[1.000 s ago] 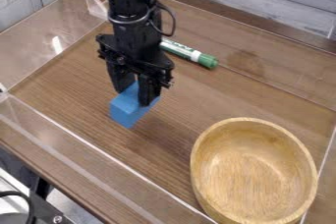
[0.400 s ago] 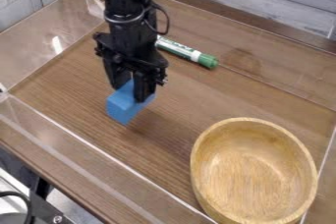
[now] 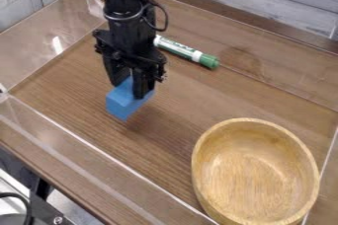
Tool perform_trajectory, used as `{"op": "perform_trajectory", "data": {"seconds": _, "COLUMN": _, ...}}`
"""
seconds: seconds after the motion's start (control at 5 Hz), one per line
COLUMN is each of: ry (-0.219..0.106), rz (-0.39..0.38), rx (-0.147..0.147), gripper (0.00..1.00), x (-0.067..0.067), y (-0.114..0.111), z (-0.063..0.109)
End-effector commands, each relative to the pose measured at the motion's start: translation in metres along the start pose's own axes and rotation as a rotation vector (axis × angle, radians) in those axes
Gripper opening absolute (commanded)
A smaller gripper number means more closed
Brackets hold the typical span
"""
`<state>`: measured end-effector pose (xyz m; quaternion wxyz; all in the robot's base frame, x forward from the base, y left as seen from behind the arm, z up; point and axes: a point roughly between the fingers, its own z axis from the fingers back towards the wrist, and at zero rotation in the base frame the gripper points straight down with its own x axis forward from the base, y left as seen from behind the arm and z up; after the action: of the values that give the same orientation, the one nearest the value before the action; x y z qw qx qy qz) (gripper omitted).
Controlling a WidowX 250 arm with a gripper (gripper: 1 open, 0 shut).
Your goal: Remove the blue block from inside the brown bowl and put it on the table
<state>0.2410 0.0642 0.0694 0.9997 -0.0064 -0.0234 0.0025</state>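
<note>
We see one black arm reaching straight down over the middle-left of the table [image 3: 251,81], its gripper [image 3: 132,88] pointing at the wood. The jaws are clamped on the blue block [image 3: 125,103], gripping its upper end; the lower part of the block sticks out below the fingertips. The block sits low, at or just above the tabletop. We cannot tell whether its bottom edge touches the wood.

The brown bowl [image 3: 256,175] stands at the lower right, well apart from the gripper and the block. We see only bare wood grain inside it. Its thick rim runs close to the right and bottom edges of the view.

Behind the arm, to its right, a green-and-white marker [image 3: 188,53] lies flat on the table, slanting from upper left to lower right. Its near end passes just beside the arm's black body; whether they touch we cannot tell.

Clear walls [image 3: 79,145] edge the tabletop; the front one cuts across the lower left corner.
</note>
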Motion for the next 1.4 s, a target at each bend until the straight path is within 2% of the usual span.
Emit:
{"op": "perform_trajectory", "data": {"seconds": 0.0, "ry": -0.051, "rz": 0.008, "rx": 0.016, "gripper": 0.0, "x": 0.011, "y": 0.006, "z": 0.011}}
{"op": "perform_trajectory", "data": {"seconds": 0.2, "ry": -0.052, "rz": 0.013, "rx": 0.015, "gripper": 0.0, "x": 0.012, "y": 0.008, "z": 0.011}}
{"op": "perform_trajectory", "data": {"seconds": 0.4, "ry": -0.04, "rz": 0.018, "rx": 0.018, "gripper": 1.0, "x": 0.013, "y": 0.007, "z": 0.008}}
{"op": "perform_trajectory", "data": {"seconds": 0.6, "ry": -0.037, "rz": 0.018, "rx": 0.02, "gripper": 1.0, "x": 0.016, "y": 0.007, "z": 0.015}}
{"op": "perform_trajectory", "data": {"seconds": 1.2, "ry": -0.03, "rz": 0.001, "rx": 0.027, "gripper": 1.0, "x": 0.022, "y": 0.005, "z": 0.014}}
